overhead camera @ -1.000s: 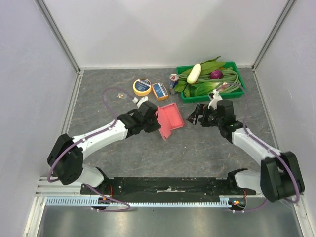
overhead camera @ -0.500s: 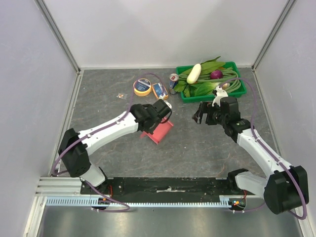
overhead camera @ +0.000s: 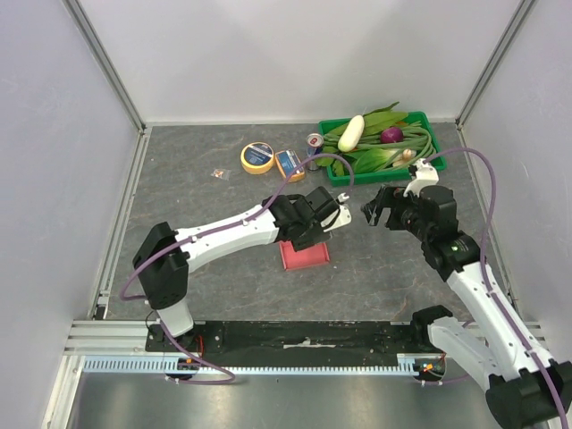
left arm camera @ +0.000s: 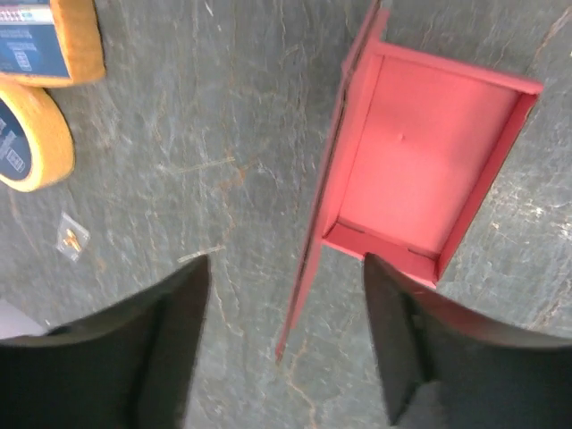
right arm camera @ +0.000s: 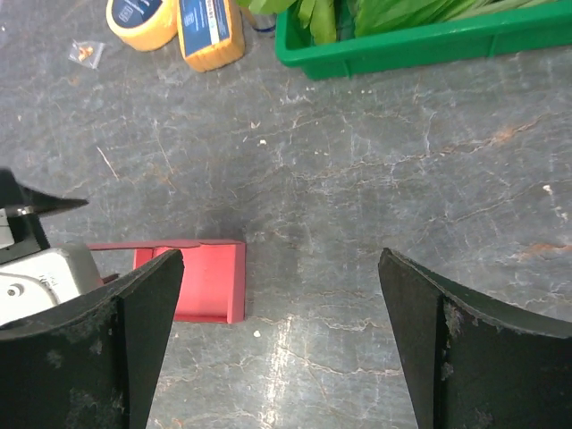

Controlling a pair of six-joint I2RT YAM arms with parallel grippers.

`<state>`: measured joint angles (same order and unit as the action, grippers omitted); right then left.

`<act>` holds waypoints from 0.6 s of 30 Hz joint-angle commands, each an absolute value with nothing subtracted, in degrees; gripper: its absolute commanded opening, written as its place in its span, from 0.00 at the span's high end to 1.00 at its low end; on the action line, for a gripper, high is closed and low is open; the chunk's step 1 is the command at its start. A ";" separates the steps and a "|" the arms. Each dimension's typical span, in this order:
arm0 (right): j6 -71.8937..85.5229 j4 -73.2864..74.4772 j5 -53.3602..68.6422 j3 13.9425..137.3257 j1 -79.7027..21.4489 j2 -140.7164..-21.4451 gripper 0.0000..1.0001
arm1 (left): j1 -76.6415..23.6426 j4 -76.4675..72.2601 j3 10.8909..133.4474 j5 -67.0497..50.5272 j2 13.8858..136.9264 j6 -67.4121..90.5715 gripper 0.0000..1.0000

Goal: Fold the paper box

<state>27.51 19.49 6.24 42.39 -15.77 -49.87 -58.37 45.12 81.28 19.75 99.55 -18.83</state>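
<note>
The paper box [overhead camera: 304, 256] is a shallow pink-red tray lying open side up on the grey table. In the left wrist view the paper box [left arm camera: 420, 170] has one long flap standing loose along its left side. My left gripper [overhead camera: 315, 228] hovers just above it, open, its dark fingers [left arm camera: 170, 340] apart from the card. My right gripper [overhead camera: 375, 207] hangs open to the right of the paper box [right arm camera: 210, 281], with only bare table between its fingers [right arm camera: 429, 331].
A green tray [overhead camera: 344, 179] of vegetables stands at the back right, with a can [overhead camera: 315, 143] beside it. A yellow tape roll [overhead camera: 257, 157] and a small blue-and-orange box [overhead camera: 289, 164] lie behind the left arm. A tiny packet [overhead camera: 217, 172] lies further left.
My left gripper carried the box right and nearer, set it down and opened off it. The right arm drew back a little to the right.
</note>
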 commanded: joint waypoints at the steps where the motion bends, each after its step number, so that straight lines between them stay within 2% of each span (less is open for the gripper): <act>1: 28.48 22.32 2.47 45.87 -15.91 -47.11 0.02 | -57.13 38.33 81.05 15.48 91.79 -21.10 0.14; 3: 28.56 22.85 2.46 46.32 -16.00 -47.11 0.02 | -54.94 34.99 79.20 12.76 87.21 -18.29 0.06; 7: 28.48 23.03 2.46 47.46 -15.91 -47.63 0.02 | -46.34 28.93 73.66 5.12 73.86 -9.52 0.04; 8: 28.30 23.03 2.29 47.63 -15.91 -47.98 0.02 | -40.92 27.35 70.87 1.70 68.52 -4.62 0.04; 10: 28.47 22.85 2.20 47.72 -15.91 -48.69 0.02 | -32.92 21.81 66.30 4.20 63.39 5.55 0.01; 11: 28.56 22.33 2.46 47.55 -15.91 -48.78 0.02 | -30.09 20.84 65.14 9.53 60.24 9.54 0.00; 13: 29.09 21.80 3.07 47.11 -15.91 -49.48 0.02 | -22.03 23.71 64.16 14.92 59.76 21.37 0.00; 16: 29.36 20.57 4.13 46.23 -15.82 -49.92 0.02 | -10.86 30.12 67.48 9.78 66.42 30.20 0.01; 18: 29.01 20.13 4.04 45.71 -15.91 -50.01 0.02 | -7.40 32.51 70.65 4.50 75.46 32.33 0.03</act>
